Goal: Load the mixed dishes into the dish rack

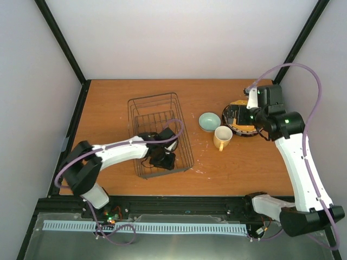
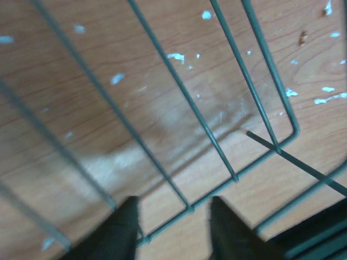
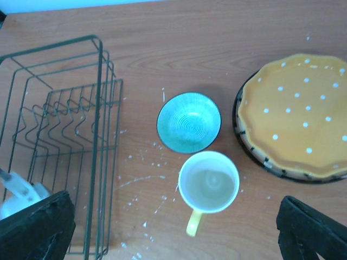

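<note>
The dark wire dish rack (image 1: 153,97) lies left of centre and holds no dishes. My left gripper (image 1: 162,157) is inside its near end, open and empty; the left wrist view shows its fingertips (image 2: 127,227) just above the rack's bottom wires (image 2: 184,93). The mint-green bowl (image 3: 188,122) and the yellow mug (image 3: 209,181) stand right of the rack (image 3: 98,108). The orange white-dotted plate (image 3: 298,119) tops a stack on the black-and-white striped plate (image 3: 255,156). The other plates are hidden. My right gripper (image 1: 238,116) hovers high over the stack, open wide and empty.
Black frame posts and white walls close in the table (image 1: 244,168) on three sides. Part of my left arm (image 3: 16,189) shows inside the rack. White flecks mark the wood between the rack and the mug (image 1: 222,137). The bowl (image 1: 209,121) sits beside the plate stack (image 1: 242,130).
</note>
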